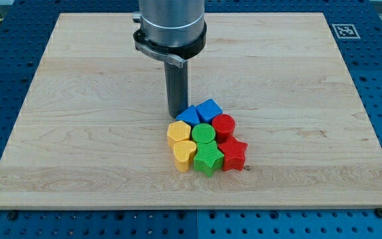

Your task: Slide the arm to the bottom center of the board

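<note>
The only sign in view is a small square black-and-white fiducial marker (345,30), printed on a white tag at the top right corner of the pale wooden board (78,99). Its pattern is made of blocky cells, not letters or digits. No words, brands or numbers can be read anywhere else in the view.

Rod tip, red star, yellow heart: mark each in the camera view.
my tip (176,117): camera view, the rod's very lower end, just at the upper left of the block cluster.
red star block (233,153): camera view, middle of its top face.
yellow heart block (184,153): camera view, middle of its top face.
</note>
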Robot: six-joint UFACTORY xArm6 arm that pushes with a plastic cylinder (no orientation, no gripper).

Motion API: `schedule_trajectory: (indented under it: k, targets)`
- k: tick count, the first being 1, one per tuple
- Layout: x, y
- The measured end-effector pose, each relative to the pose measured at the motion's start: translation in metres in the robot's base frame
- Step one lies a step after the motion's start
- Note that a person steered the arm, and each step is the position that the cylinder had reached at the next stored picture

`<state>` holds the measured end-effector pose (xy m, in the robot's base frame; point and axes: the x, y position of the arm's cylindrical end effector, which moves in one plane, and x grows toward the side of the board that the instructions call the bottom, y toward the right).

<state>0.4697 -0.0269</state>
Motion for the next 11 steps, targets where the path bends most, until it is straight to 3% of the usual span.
schedule_trajectory:
  k: [1,3,4,6,7,8,10,11]
  targets:
    - [-0.007,-0.010]
    - [-0.025,-0.112]
    - [-0.004,-0.127]
    - [0.096,-0.123]
    - [0.139,-0.073]
    - [0.149,-0.048]
    - [0.143,0.144]
    - [0.106,0.218]
